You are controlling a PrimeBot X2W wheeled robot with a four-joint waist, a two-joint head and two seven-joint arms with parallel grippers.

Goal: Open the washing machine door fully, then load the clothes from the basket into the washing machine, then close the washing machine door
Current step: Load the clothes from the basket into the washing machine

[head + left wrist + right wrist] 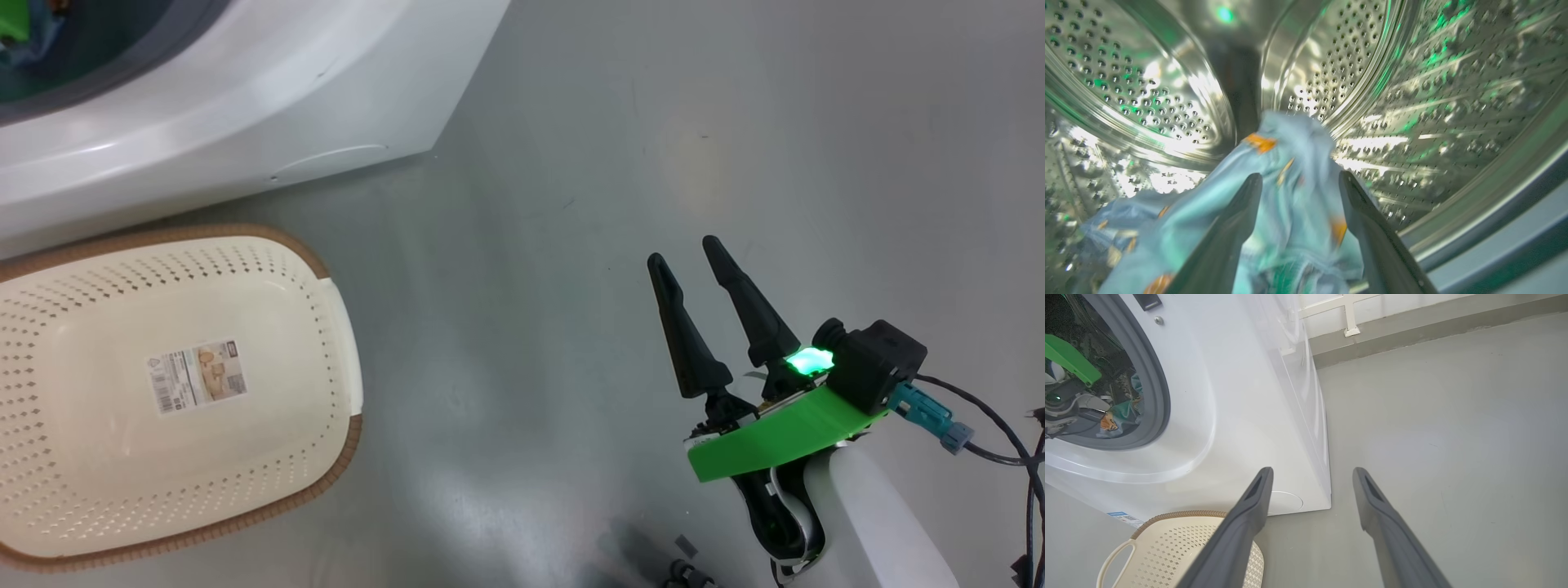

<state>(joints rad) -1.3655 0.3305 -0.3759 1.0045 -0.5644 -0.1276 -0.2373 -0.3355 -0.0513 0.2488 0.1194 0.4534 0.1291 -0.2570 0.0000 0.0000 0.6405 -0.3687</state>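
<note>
My left gripper [1300, 176] is inside the washing machine's steel drum [1147, 81], its fingers wide apart. The clothes [1294, 155], light blue with orange figures, lie blurred between and beyond the fingers and spread to the lower left. The washing machine [204, 122] stands at the top left of the head view. Its round opening shows my left arm's green part [1069, 359] and clothes [1122, 410] inside. The basket [318, 261] sits on the floor before it, with nothing in it but a label. My right gripper [683, 251] hangs open over bare floor, holding nothing. The washing machine door is out of view.
Grey floor stretches to the right of the washing machine [1241, 396] and the basket [1180, 547]. A wall base with a white frame [1347, 318] runs behind the machine. The round filter cap [1286, 501] sits low on the machine's front. Cables [1004, 449] trail off my right wrist.
</note>
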